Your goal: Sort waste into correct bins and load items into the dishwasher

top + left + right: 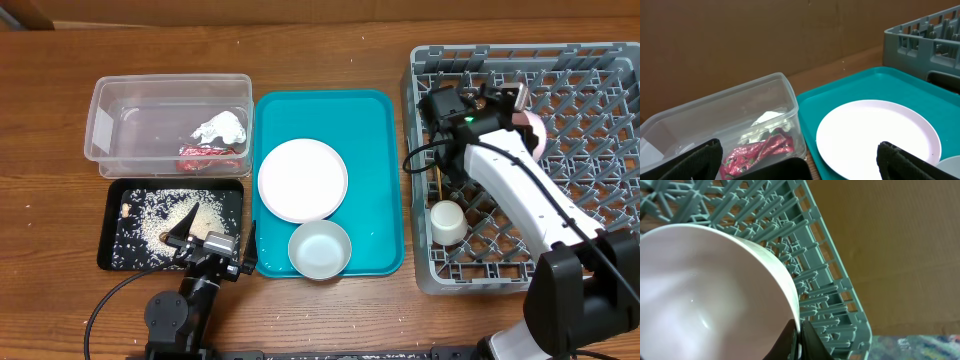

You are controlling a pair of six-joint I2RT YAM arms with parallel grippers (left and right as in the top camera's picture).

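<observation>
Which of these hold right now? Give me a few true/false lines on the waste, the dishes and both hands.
1. The crinkled red foil wrapper lies in the clear rectangular plastic tub. True.
2. The round white plate stands in the square grey plastic dish rack. False: it lies on the teal serving tray.
3. The right hand is shut on the rim of a pale round bowl over the rack. True.
4. The small white cup sits on the teal tray. False: it is in the rack.
5. The left hand grips rice. False: it is open and empty, over the shallow black rectangular tray.
</observation>
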